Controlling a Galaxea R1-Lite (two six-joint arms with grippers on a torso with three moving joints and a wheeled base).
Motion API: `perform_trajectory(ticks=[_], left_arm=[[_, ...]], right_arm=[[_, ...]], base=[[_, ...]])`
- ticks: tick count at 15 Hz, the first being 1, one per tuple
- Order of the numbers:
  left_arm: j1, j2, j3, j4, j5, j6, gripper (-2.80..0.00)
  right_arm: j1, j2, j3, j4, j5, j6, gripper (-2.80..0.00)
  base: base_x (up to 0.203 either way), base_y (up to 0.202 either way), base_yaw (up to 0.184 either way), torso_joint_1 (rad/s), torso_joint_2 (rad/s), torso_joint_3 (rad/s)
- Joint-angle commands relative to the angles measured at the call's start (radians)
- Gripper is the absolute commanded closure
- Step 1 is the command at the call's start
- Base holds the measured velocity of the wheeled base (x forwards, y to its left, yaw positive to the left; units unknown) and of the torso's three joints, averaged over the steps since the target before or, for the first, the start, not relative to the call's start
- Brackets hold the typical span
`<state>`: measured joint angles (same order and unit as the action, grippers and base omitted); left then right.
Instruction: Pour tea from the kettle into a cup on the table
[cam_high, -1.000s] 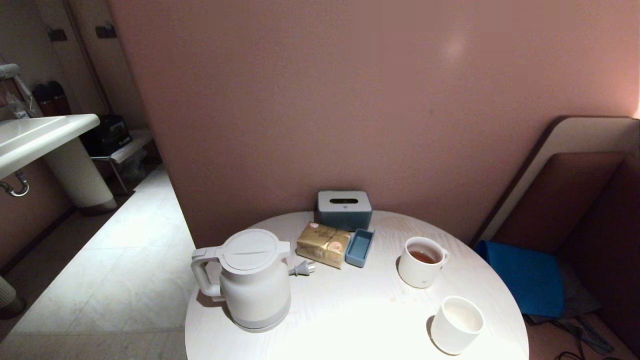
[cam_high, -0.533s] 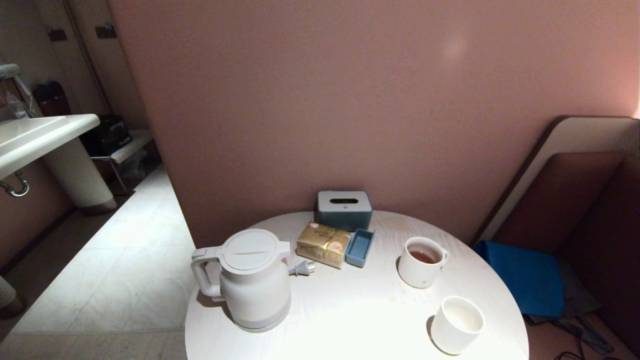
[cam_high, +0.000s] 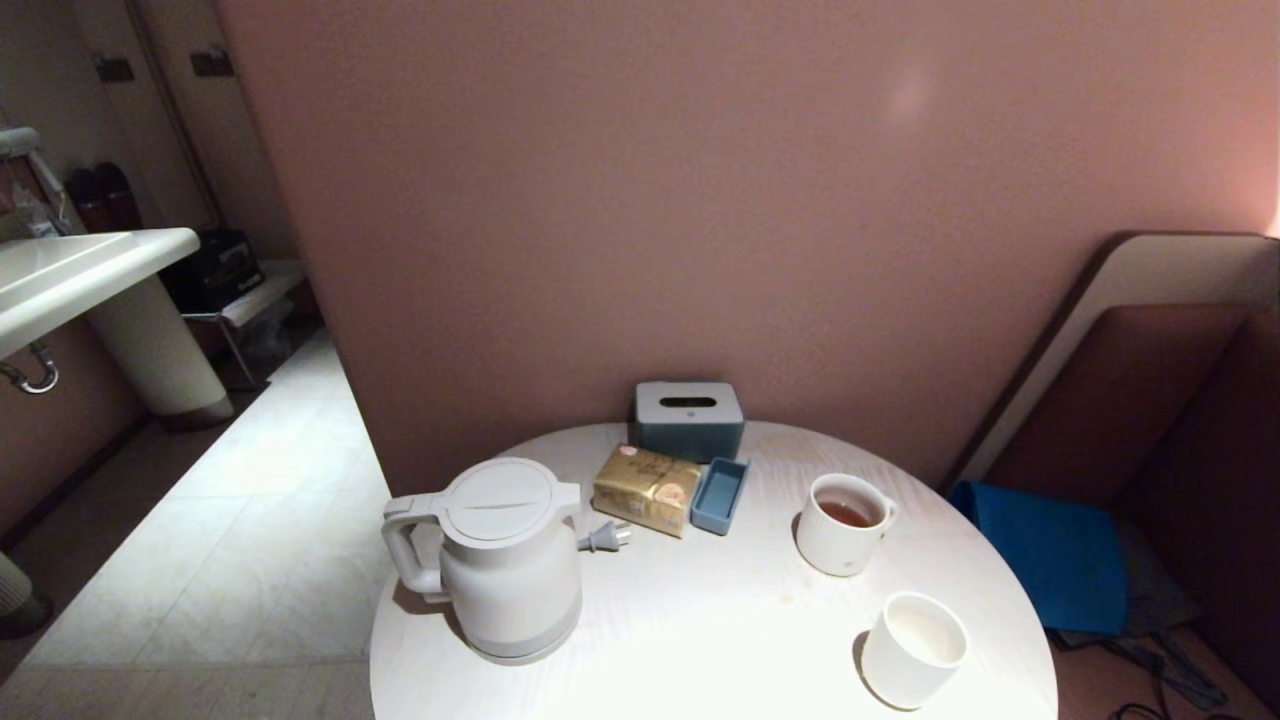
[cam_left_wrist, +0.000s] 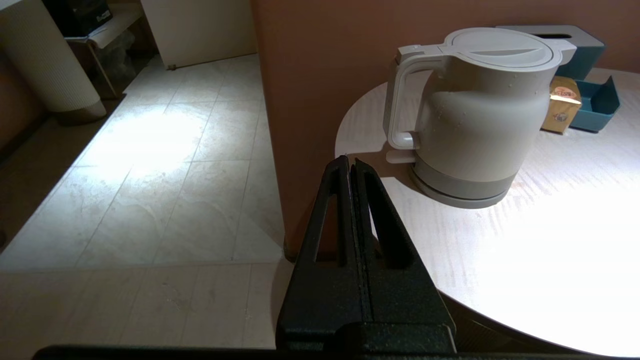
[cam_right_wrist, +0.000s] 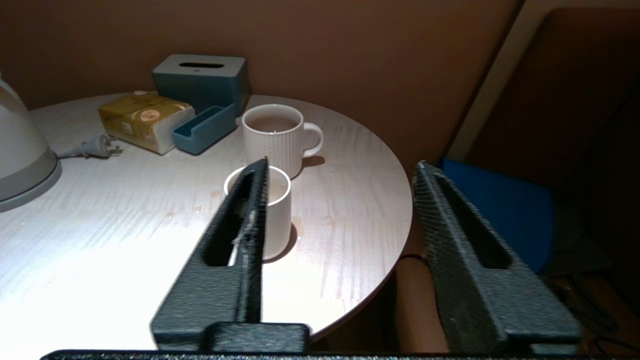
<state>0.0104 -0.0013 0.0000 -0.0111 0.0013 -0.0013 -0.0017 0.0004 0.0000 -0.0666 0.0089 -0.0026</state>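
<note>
The white kettle (cam_high: 510, 570) stands upright with its lid shut at the left of the round pale table (cam_high: 700, 640); its plug (cam_high: 605, 538) lies beside it. The plain white cup (cam_high: 912, 648) stands near the table's front right edge. Behind it, a white mug (cam_high: 843, 525) holds reddish-brown tea (cam_high: 845, 513). Neither arm shows in the head view. My left gripper (cam_left_wrist: 351, 161) is shut and empty, off the table's edge, short of the kettle (cam_left_wrist: 480, 115) handle. My right gripper (cam_right_wrist: 344, 162) is open with nothing between its fingers, and the cup (cam_right_wrist: 277, 215) shows past one finger.
A grey-blue tissue box (cam_high: 688, 418), a yellow packet (cam_high: 648, 488) and a small blue tray (cam_high: 720, 495) sit at the table's back against the pink wall. A blue cushion (cam_high: 1050, 550) lies on the seat at right. A sink (cam_high: 80, 270) stands far left over tiled floor.
</note>
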Motion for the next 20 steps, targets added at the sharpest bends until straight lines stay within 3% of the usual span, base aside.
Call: perform_trajectory(ticks=[1, 20], left_arm=[[0.0, 0.001, 0.0, -0.001, 0.0, 0.0, 0.0], [0.0, 0.001, 0.0, -0.001, 0.0, 0.0, 0.0]], right_arm=[[0.0, 0.0, 0.0, -0.001, 0.0, 0.0, 0.0], [0.0, 0.0, 0.0, -0.001, 0.0, 0.0, 0.0]], base=[[0.0, 0.0, 0.0, 0.0, 0.0, 0.0], [0.0, 0.0, 0.0, 0.0, 0.0, 0.0]])
